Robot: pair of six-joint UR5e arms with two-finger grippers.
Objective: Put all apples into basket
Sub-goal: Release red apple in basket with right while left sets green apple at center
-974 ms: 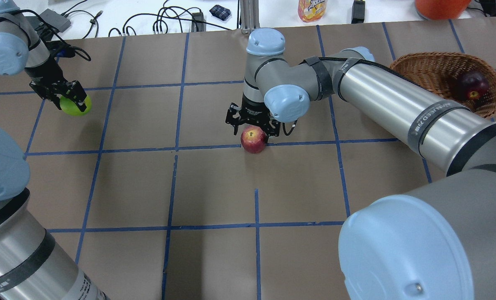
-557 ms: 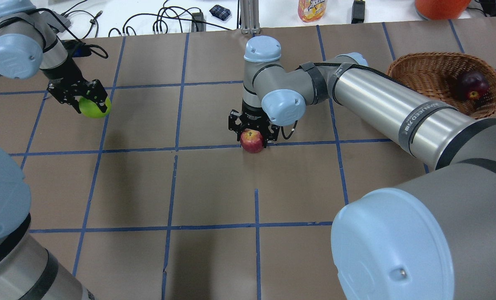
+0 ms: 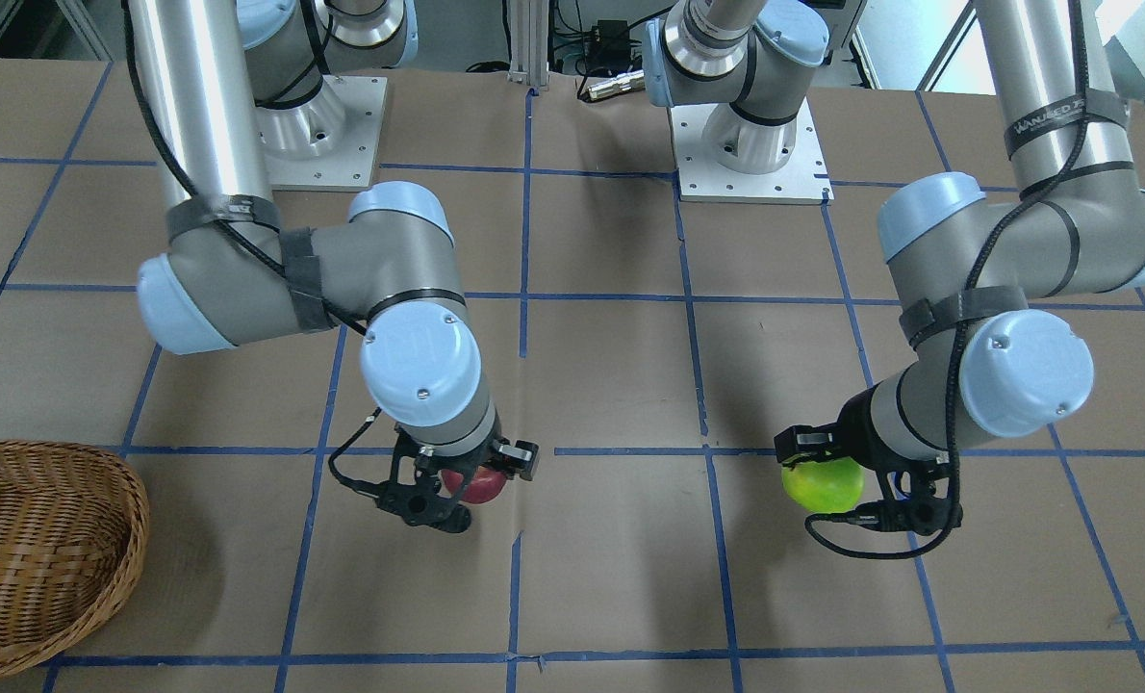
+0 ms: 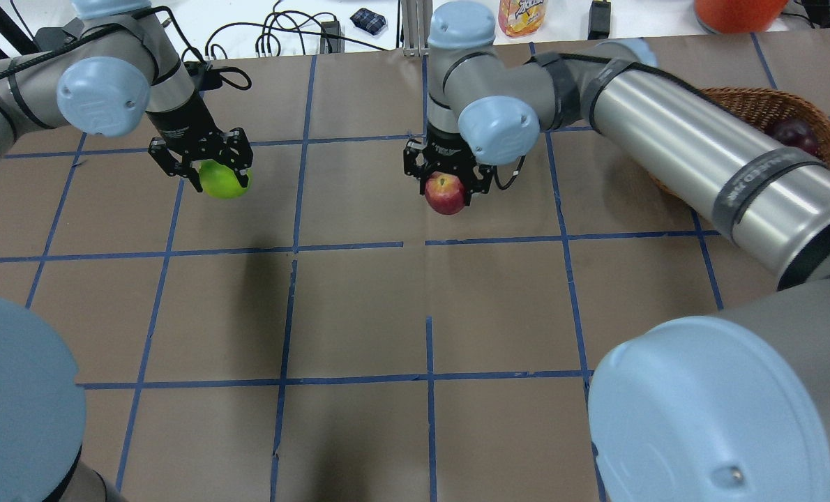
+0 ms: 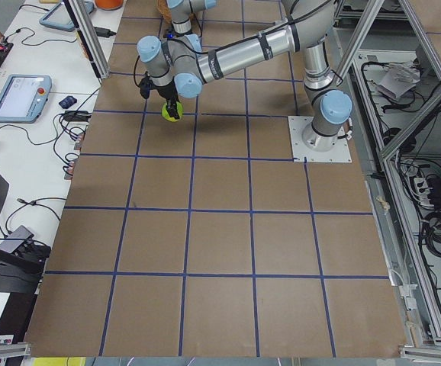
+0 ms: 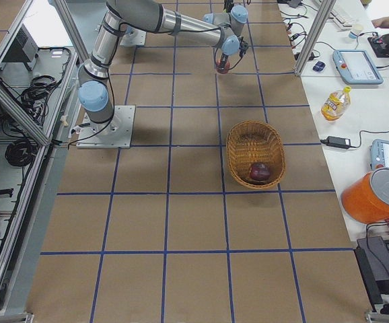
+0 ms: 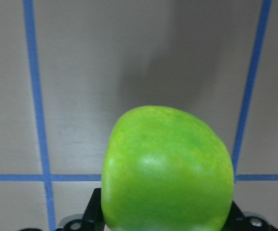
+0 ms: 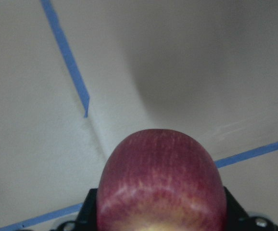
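My left gripper (image 4: 209,169) is shut on the lime green apple (image 4: 224,179) and holds it above the table; the apple also shows in the front view (image 3: 821,484) and fills the left wrist view (image 7: 168,168). My right gripper (image 4: 447,178) is shut on the red apple (image 4: 445,194) and holds it above the table's middle; it shows in the front view (image 3: 476,484) and the right wrist view (image 8: 160,183). The dark maroon apple (image 4: 794,132) lies in the wicker basket (image 4: 750,103) at the far right, partly hidden by my right arm. The basket (image 6: 240,155) and maroon apple (image 6: 259,172) show whole in the right view.
Brown paper with blue tape lines covers the table. Beyond its far edge lie cables (image 4: 275,35), a yellow bottle (image 4: 522,15) and an orange bucket (image 4: 736,12). The two arm bases (image 3: 750,144) stand at the robot's side.
Both grippers rose with their apples. The left one carried the green apple rightward toward the middle. The right one lifted the red apple off the table and moved it away and slightly right.
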